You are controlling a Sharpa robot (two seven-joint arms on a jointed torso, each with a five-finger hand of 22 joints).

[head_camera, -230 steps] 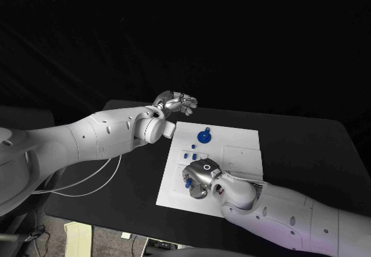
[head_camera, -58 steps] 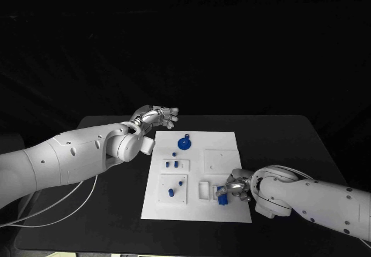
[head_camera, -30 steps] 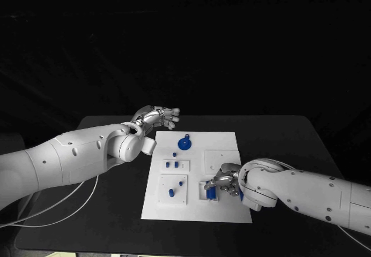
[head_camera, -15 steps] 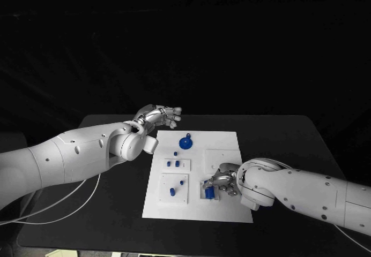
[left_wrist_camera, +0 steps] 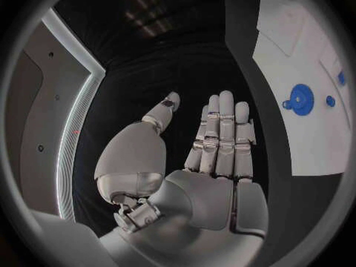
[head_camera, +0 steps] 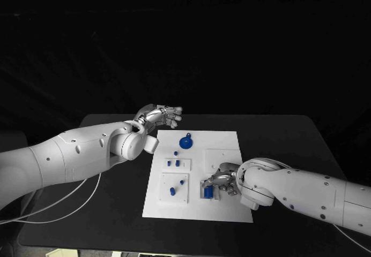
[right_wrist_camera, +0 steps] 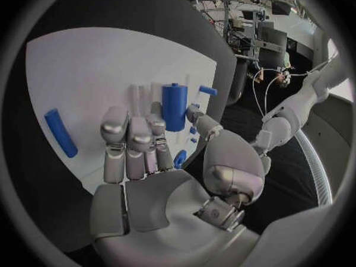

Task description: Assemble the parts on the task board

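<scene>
Several blue parts (head_camera: 182, 182) – white task board (head_camera: 224, 142)

The worktop (head_camera: 294, 139) is a black slab with rounded far corners, seen from above. Directly on it lies one thing — the white task board (head_camera: 224, 140), a flat rectangular plate set lengthwise near the middle, its long sides running away from the robot. The board sits well inside the worktop's edges, with bare black surface on either side and beyond its far end. In the left wrist view the board (left_wrist_camera: 285, 47) shows as a pale sheet flat against the dark top (left_wrist_camera: 252, 83); in the right wrist view it (right_wrist_camera: 82, 71) spreads wide — again lying flush on the black surface (right_wrist_camera: 222, 89).
</scene>
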